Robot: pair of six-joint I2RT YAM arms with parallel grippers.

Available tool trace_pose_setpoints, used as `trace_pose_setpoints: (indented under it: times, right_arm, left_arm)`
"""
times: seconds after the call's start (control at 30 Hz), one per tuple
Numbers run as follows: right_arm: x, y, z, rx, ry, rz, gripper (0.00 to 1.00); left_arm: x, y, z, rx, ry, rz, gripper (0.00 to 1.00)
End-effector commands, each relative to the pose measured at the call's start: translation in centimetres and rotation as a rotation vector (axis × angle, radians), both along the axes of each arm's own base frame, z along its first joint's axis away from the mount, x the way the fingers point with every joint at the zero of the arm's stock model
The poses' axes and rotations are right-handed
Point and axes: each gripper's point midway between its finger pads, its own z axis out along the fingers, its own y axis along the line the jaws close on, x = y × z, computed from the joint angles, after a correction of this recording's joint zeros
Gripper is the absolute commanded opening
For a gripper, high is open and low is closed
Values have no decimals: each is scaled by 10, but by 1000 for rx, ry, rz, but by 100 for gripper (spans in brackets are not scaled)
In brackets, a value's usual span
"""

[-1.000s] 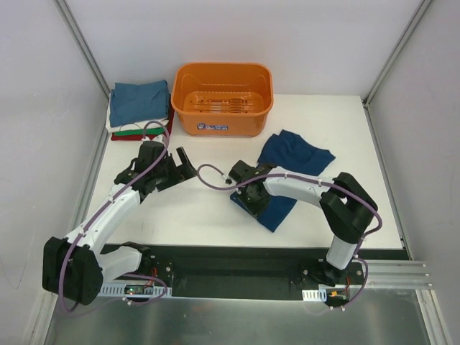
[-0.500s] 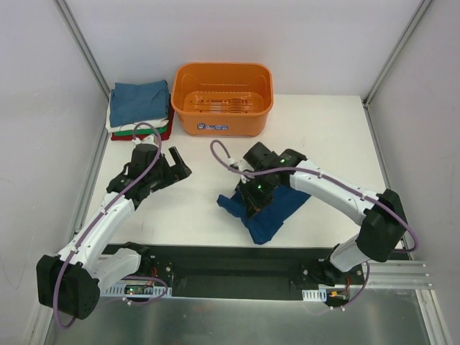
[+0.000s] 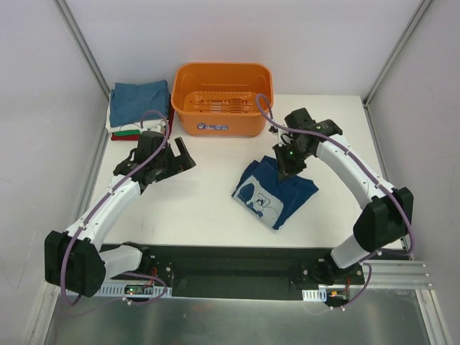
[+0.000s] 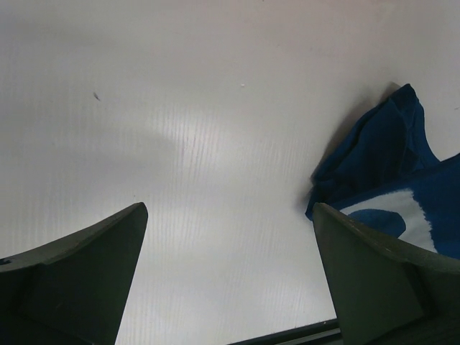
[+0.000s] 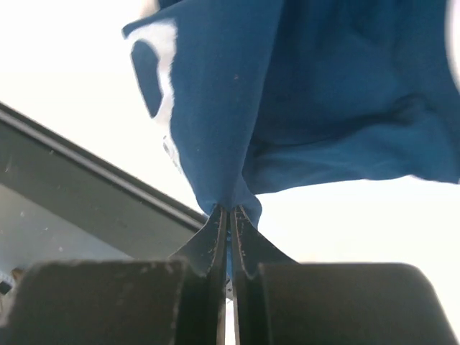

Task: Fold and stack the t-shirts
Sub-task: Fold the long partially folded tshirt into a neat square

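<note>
Since a second ago the right pincer (image 3: pixel 286 167) has swung from the 9 o'clock side of the navy t-shirt (image 3: pixel 277 198) to its 12 o'clock edge, and the cloth has turned so its white print faces up; the pincer is clenched on a pinch of that edge, the fabric caught between its pressed-together jaws in the wrist view; the shirt lies at about 4 o'clock on the bench (image 3: pixel 194 208); the left pincer (image 3: pixel 184 159), released and spread wide, hovers at 9 o'clock, well apart from the shirt; the folded t-shirts (image 3: pixel 138 104) sit stacked at 10 o'clock, just beside the orange basket (image 3: pixel 223 100) at 12 o'clock.
</note>
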Motion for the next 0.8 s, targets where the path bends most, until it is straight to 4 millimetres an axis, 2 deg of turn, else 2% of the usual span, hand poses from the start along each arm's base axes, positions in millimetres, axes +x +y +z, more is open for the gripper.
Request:
trace_pose_setpoints:
  times: [0.0, 0.17, 0.3, 0.43, 0.53, 0.7, 0.77]
  right_arm:
    - [20, -19, 2, -72, -17, 15, 1]
    - [42, -42, -2, -110, -19, -17, 1]
    - [56, -47, -22, -138, 14, 16, 1]
    - [84, -57, -36, -163, -17, 15, 1]
    - [105, -64, -49, -199, -62, 40, 1]
    - [124, -81, -70, -288, -54, 21, 1]
    - [136, -81, -75, -289, -88, 4, 7]
  left_arm:
    - [17, -9, 15, -25, -41, -54, 99]
    - [26, -21, 11, -50, -25, -102, 99]
    - [29, -33, 8, -84, -11, -159, 99]
    - [32, -44, 2, -115, 10, -201, 99]
    - [33, -55, 0, -141, 14, -244, 99]
    - [28, -82, -2, -171, 30, -342, 99]
    - [28, -93, -4, -169, 32, -379, 99]
